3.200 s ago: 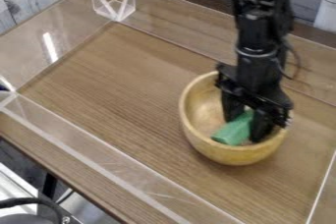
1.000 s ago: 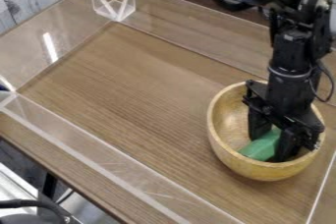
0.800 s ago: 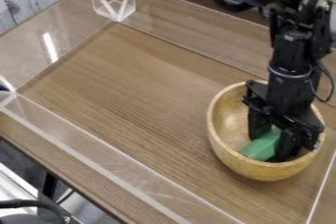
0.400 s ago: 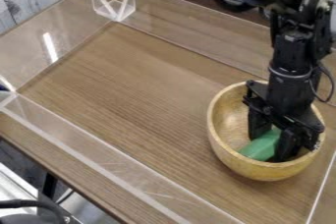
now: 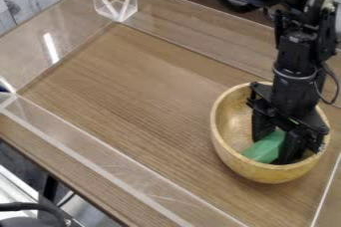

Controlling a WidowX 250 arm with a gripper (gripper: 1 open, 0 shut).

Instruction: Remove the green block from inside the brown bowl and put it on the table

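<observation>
The brown bowl (image 5: 237,154) sits on the table (image 5: 134,82) near its right front corner. Inside it lies the green block (image 5: 268,149), bright green and partly covered by the black fingers. My gripper (image 5: 282,143) reaches straight down into the bowl, and its jaws are shut on the green block. The block's right end is hidden behind the fingers.
Low clear acrylic walls (image 5: 80,143) edge the tabletop. A clear triangular bracket (image 5: 118,5) stands at the far left corner. The bowl lies close to the right wall and the front edge. Bare wood stretches to the left of the bowl.
Over the last second nothing has moved. Compared with the oldest frame, the bowl, the block and the gripper stand further right and nearer the front.
</observation>
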